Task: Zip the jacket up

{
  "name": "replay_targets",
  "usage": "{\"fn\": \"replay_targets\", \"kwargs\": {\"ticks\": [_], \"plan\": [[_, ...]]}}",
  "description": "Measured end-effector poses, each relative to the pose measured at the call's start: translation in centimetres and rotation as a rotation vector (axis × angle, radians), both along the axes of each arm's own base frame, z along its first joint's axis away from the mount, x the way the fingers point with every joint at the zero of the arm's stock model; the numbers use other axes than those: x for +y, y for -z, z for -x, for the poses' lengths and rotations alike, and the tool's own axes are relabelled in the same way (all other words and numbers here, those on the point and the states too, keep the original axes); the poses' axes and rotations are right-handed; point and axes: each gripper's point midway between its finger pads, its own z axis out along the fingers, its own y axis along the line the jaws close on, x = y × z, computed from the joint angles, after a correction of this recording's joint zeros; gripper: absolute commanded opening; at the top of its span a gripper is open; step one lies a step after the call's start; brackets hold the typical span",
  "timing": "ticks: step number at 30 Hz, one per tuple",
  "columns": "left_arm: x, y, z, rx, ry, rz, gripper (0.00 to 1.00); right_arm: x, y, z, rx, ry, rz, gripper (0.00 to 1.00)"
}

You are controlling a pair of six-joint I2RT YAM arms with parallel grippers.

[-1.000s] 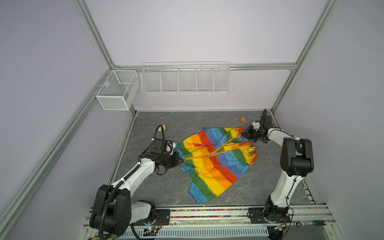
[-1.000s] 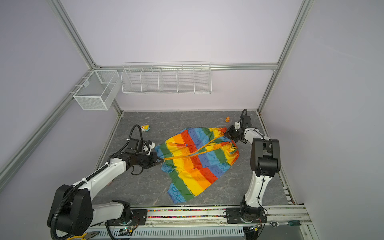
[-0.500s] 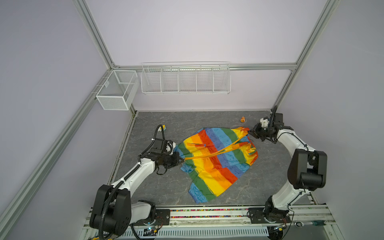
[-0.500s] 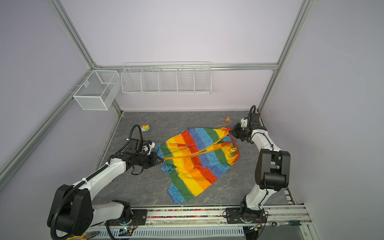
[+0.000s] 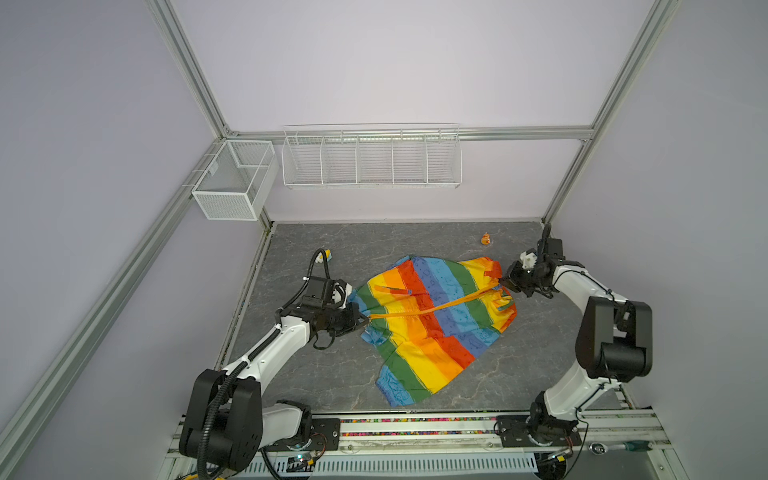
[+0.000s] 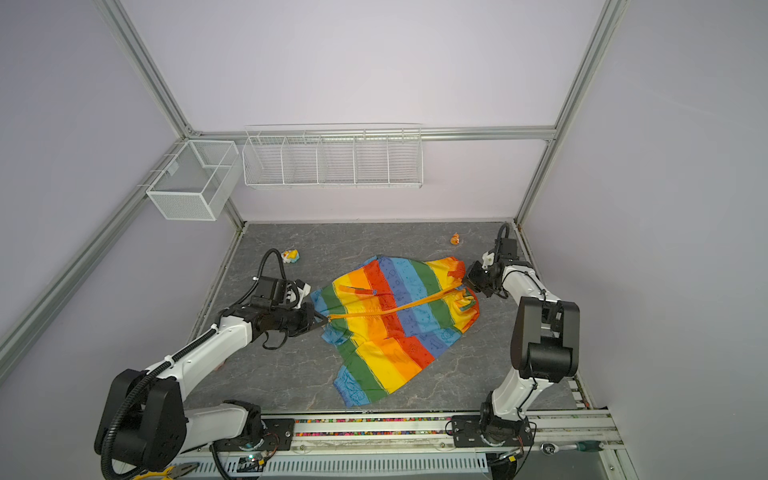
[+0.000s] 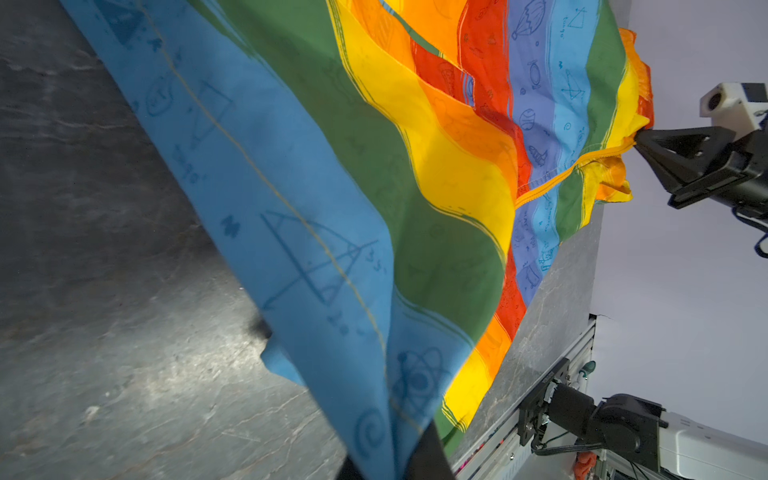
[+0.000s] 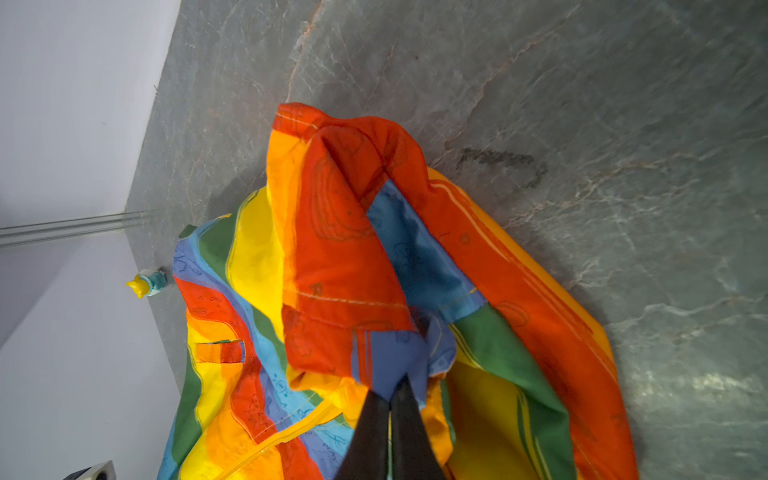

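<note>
Rainbow jacket (image 5: pixel 428 328), one, lay mid-surface (image 5: pixel 332 374); left fingers (image 5: pixel 362 319) clamped its zipper end at 9 o'clock, right fingers (image 5: pixel 506 282) clamped its 2 o'clock end. Two toys: yellow toy (image 5: pixel 324 256) at 11 o'clock, orange toy (image 5: pixel 485 239) at 1.

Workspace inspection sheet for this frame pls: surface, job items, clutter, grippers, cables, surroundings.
Surface: grey marbled tabletop; dark smudge by the jacket.
Job's things: thin rainbow-striped jacket, its orange zipper band taut between the grippers.
Clutter: small orange toy figure near the back edge; small yellow-and-white toy figure behind the left arm.
Grippers: left gripper shut on one zipper end; right gripper shut on the other.
Cables: black cable loop above the left wrist, off the fabric.
Surroundings: white mesh basket, white wire rack on the walls; teal-handled tool on the front rail.
</note>
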Motion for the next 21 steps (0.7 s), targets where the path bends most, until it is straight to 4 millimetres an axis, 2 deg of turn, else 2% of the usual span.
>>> {"fn": "replay_targets", "kwargs": {"ticks": [4,6,9,12,15,21], "plan": [[-0.4,0.2,-0.2,-0.015,-0.01,0.039,0.21,0.0,1.5,0.2,0.035,0.001,-0.003,0.07],[-0.4,0.7,0.1,-0.018,-0.023,0.061,0.26,0.0,1.8,0.3,0.039,0.001,-0.004,0.07],[-0.4,1.7,0.6,-0.022,-0.045,0.079,0.28,0.0,1.6,0.1,0.028,0.0,-0.007,0.07],[-0.8,2.4,1.2,-0.051,-0.047,0.075,0.28,0.1,1.7,-0.1,0.024,-0.001,-0.013,0.07],[-1.6,2.0,1.5,-0.11,-0.035,0.07,0.27,0.1,1.9,-0.1,0.029,-0.001,-0.02,0.07],[-1.3,-0.1,0.7,-0.243,-0.094,0.094,0.11,0.1,2.1,-0.1,0.033,0.004,-0.024,0.07]]}}
